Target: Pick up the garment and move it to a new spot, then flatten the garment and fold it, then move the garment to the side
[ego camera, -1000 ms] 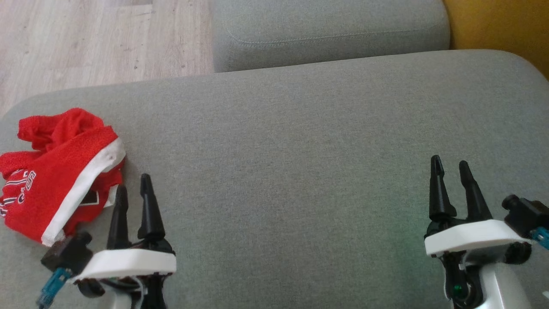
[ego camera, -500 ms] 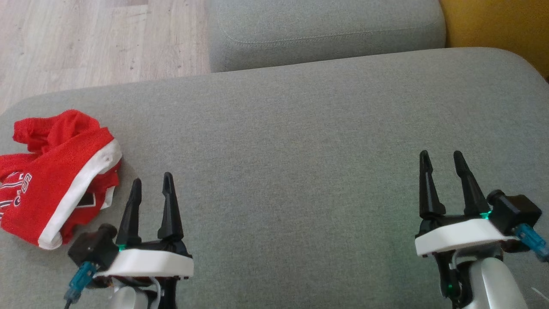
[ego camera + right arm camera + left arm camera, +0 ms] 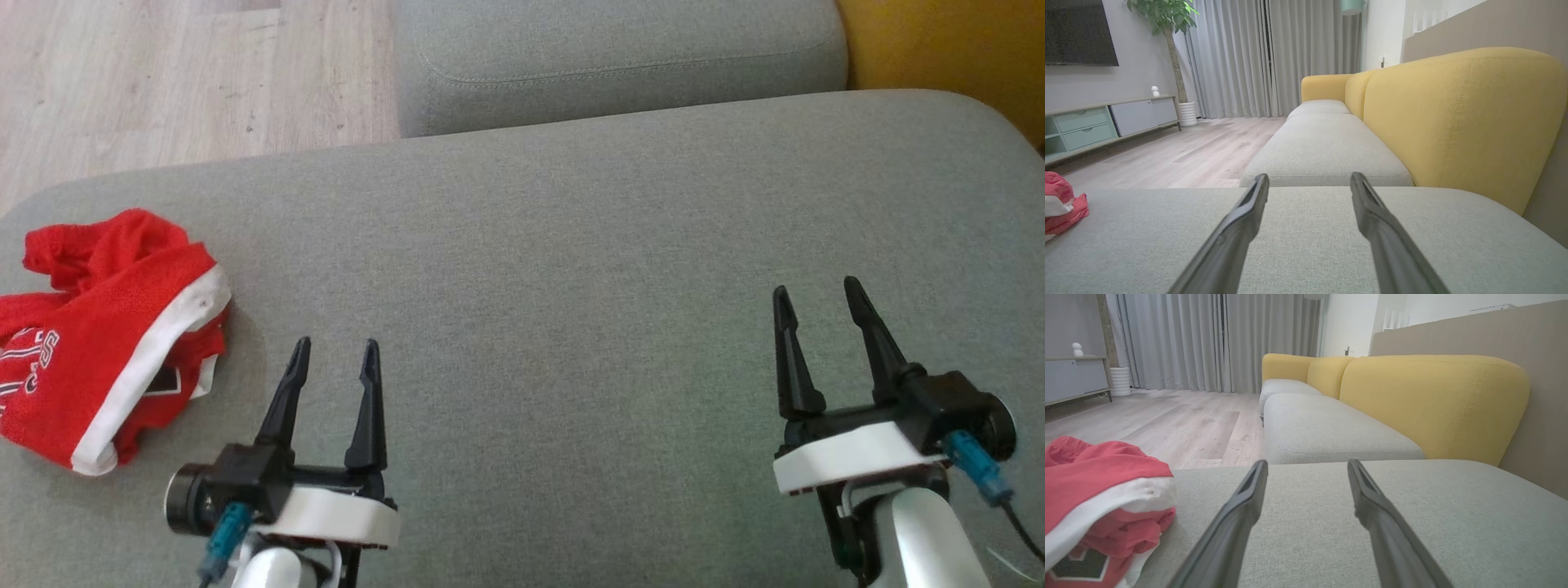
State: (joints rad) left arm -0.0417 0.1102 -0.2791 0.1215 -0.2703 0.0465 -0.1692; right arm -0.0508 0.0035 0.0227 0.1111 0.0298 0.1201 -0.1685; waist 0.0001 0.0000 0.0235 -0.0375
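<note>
The red jersey (image 3: 106,335), white-banded and crumpled in a heap, lies on the grey seat cushion (image 3: 571,229). It is just off the outer side of the left pincer (image 3: 337,343), close by but not touching. That pincer's two long fingers stand spread wide with nothing between them, and they point past the heap rather than at it. The right pincer (image 3: 815,286) is well apart from the jersey across bare cushion, equally wide open and holding nothing.

So the first step — the pick-up — looks not yet begun. The next move likely calls for the left pincer to swing toward its own left, drop onto a raised fold such as the white band, and close there. The cloth looks limp, so it would need lifting clear before being carried to the open stretch between the two pincers.

As for containers, a white ribbed planter (image 3: 1188,113) stands far ahead and left of the right pincer, across the wooden floor (image 3: 1208,151) — it holds a slim-trunked tree (image 3: 1173,61). In the low cabinet (image 3: 1131,116) beside it the drawers are shut, and what its open compartment holds I cannot tell.
</note>
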